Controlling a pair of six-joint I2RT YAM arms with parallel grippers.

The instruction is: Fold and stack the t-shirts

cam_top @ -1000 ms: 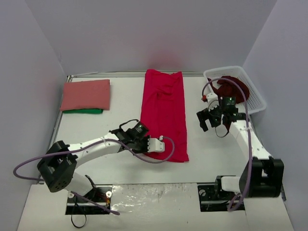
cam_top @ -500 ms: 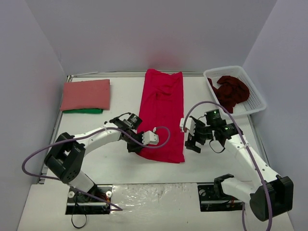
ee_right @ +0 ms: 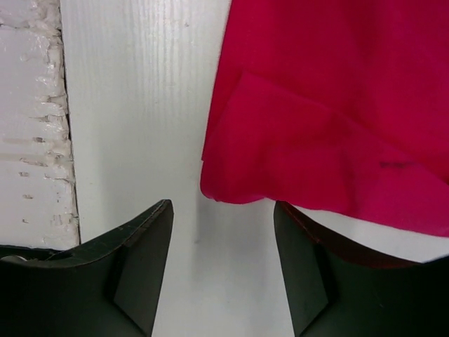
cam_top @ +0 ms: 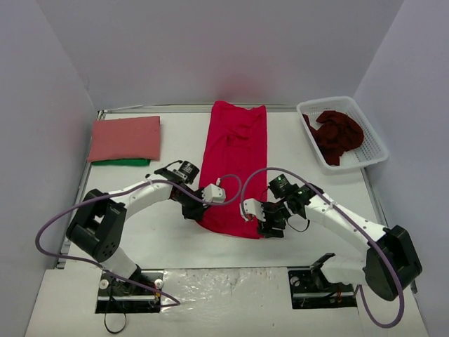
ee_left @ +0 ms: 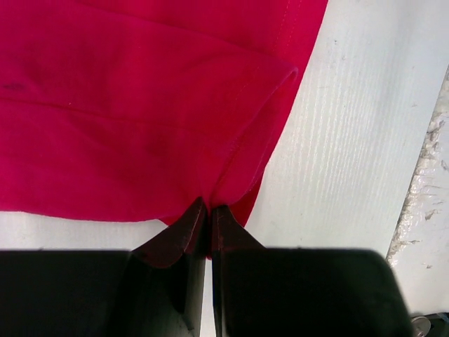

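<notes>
Top external view: the crimson shirt [cam_top: 235,165] lies mid-table as a long strip. Its long axis runs from the far edge toward the arms, and the near end is skewed slightly left. The left gripper [ee_left: 209,210] is pressed together, pinching the shirt's near-left corner. The right gripper [ee_right: 223,214] has its jaws spread at the near-right corner, not clamping it. The basket [cam_top: 358,161], far right, holds a crumpled maroon shirt [cam_top: 338,135]. A folded salmon shirt [cam_top: 126,137] lies far left on something green [cam_top: 123,162].

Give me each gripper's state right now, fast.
Left gripper: shut on a corner of the crimson t-shirt.
Right gripper: open at the shirt's other near corner, holding nothing.
</notes>
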